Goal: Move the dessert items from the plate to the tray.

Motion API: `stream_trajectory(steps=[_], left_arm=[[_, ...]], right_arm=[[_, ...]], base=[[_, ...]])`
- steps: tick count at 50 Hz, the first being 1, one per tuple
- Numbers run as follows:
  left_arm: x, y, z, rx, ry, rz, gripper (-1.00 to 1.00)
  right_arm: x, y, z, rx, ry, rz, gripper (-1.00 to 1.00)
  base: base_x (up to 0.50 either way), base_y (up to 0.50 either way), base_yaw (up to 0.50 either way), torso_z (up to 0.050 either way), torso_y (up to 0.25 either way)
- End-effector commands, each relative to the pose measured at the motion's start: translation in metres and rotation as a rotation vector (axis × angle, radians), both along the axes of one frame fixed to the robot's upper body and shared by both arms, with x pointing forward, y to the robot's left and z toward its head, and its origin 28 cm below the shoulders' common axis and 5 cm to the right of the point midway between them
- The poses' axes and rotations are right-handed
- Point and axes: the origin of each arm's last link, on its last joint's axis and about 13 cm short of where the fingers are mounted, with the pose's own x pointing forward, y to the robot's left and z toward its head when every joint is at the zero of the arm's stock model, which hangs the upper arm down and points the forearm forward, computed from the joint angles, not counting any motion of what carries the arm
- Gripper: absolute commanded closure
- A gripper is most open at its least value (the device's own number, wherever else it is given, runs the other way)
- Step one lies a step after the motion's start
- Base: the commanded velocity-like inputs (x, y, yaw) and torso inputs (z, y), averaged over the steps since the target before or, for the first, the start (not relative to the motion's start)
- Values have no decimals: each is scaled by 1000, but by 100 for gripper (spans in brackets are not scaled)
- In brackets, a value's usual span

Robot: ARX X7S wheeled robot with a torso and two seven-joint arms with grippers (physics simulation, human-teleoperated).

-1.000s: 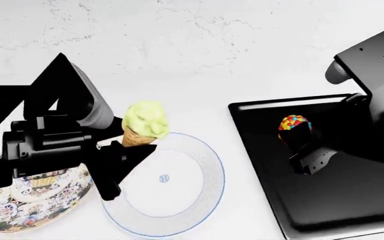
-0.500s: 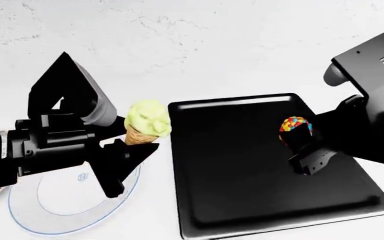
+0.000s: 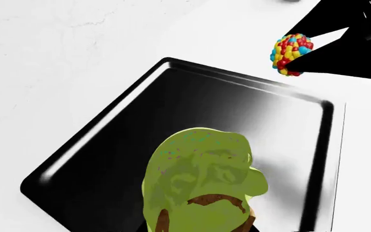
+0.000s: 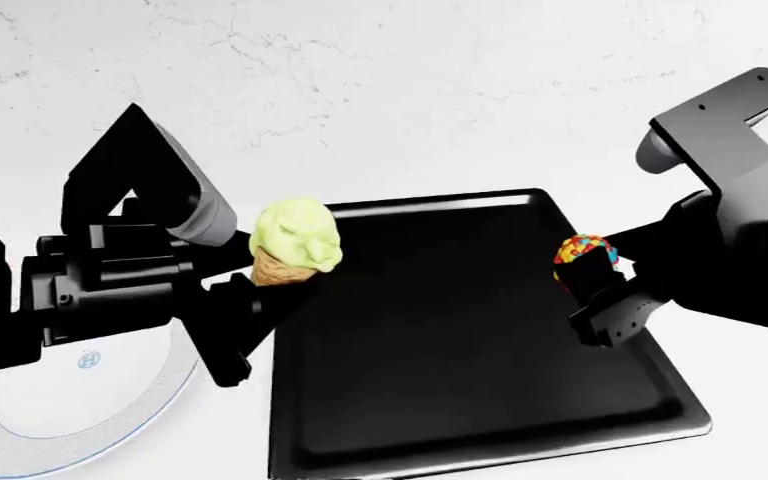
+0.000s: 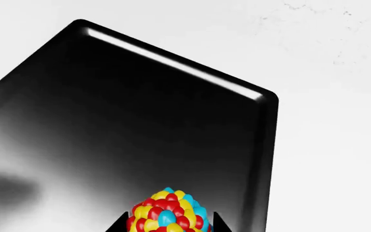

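Two desserts were off the white blue-rimmed plate [image 4: 37, 440] but neither yet lay on the large glossy black rectangular tray [image 4: 464, 400]. The left gripper [image 4: 257, 300] pinched the ridged tan waffle cone with its lumpy pale green scoop [image 4: 291, 245] at the tray's far-left corner. The right gripper [image 4: 595, 285] clamped the pebbly multicoloured candy-covered ball [image 4: 582, 250] above its right rim. Lowering and releasing remained.

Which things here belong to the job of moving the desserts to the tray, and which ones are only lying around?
Belonging to the job:
- ice-cream cone, held in the left pincer
- candy ball, held in the right pincer
- black tray
- white plate with blue rim

Only lying around:
- nothing else shows on the white marbled counter
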Motion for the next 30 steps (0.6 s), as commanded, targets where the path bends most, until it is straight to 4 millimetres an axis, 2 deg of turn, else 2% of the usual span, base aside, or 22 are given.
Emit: stream_trajectory(steps=[1, 7, 17, 30], left_arm=[[2, 1, 0, -2, -2, 15, 100], [3, 0, 0, 5, 3, 19, 100], [8, -2, 1, 14, 20, 18, 100], [14, -3, -5, 23, 37, 21, 100]], right_arm=[[1, 1, -2, -11, 5, 8, 100], [5, 4, -5, -26, 40, 17, 100], [16, 13, -12, -88, 201, 121, 100], [35, 19, -26, -78, 295, 141, 100]], base=[[457, 0, 0, 0, 0], [81, 0, 0, 0, 2], [0, 0, 0, 0, 0], [0, 0, 0, 0, 0]])
